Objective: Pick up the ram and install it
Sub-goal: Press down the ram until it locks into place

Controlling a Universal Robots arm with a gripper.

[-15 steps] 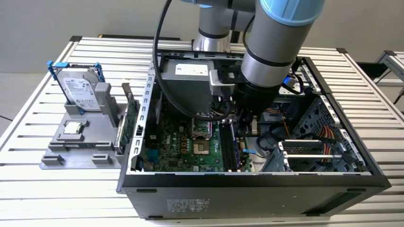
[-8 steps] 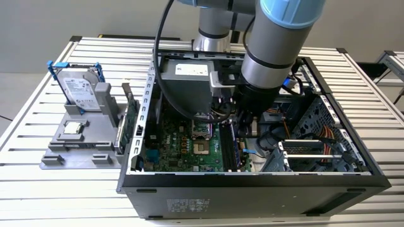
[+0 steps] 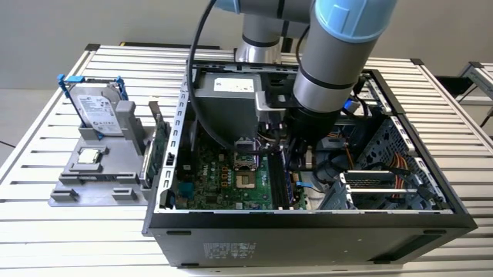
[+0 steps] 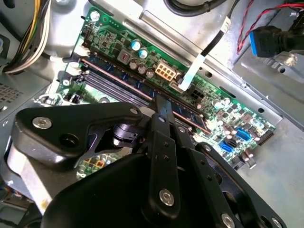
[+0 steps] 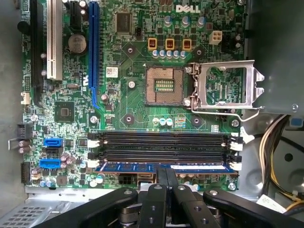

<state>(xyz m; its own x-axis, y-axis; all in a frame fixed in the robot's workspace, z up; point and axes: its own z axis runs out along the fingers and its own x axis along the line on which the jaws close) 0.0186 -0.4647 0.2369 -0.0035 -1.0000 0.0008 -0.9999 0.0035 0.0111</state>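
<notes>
The ram (image 5: 128,167) is a thin blue stick standing in the memory slot closest to the motherboard's edge; in the second wrist view it shows edge-on (image 4: 124,81). My gripper (image 5: 167,172) (image 4: 160,99) is shut. Its two fingertips are pressed together and down at the middle of the ram's upper edge, apparently touching it, with nothing held between them. The white latches (image 5: 236,166) sit at the slot's ends. In the exterior view the arm (image 3: 324,86) reaches down into the open computer case (image 3: 308,222), hiding the fingertips.
Three black memory slots (image 5: 161,142) lie beside the ram. The CPU socket (image 5: 164,85) has its metal frame (image 5: 223,88) swung open. Cable bundles (image 5: 275,142) hang by the slots' end. Outside the case, a hard drive (image 3: 100,112) and green card (image 3: 158,153) stand on a grey holder.
</notes>
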